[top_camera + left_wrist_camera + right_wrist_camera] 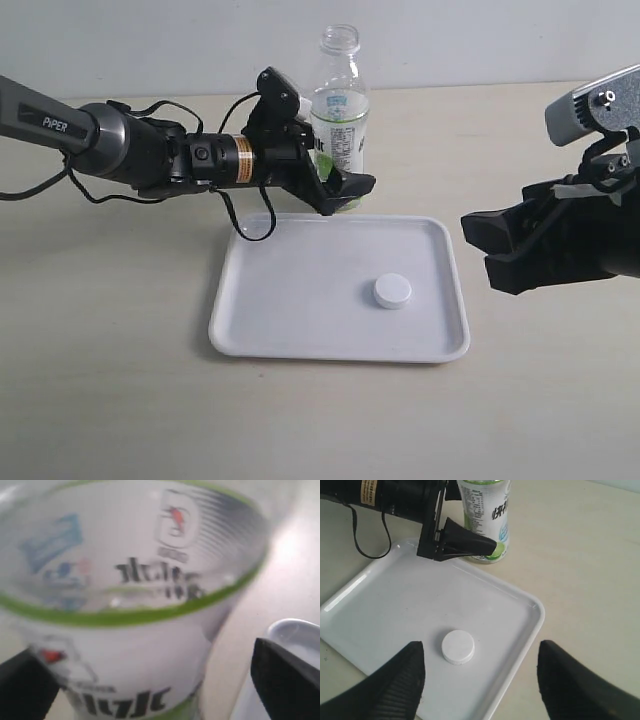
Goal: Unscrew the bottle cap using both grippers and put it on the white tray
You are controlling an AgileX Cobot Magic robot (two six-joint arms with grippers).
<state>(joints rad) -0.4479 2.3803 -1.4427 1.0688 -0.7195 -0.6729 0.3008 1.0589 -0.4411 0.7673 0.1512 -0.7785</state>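
Cap off and on the tray, both sets of jaws spread.
The bottle cap (392, 291) lay flat on the white tray (330, 352), just ahead of the right gripper (487, 250), whose jaws stood wide apart and empty. Farther back, the left gripper (345, 190) had its jaws spread around the open bottle (340, 100), low on its label, one finger clear of it.

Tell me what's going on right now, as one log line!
cap: on white tray | bottle: upright, uncapped | left hand: open around bottle | right hand: open, empty
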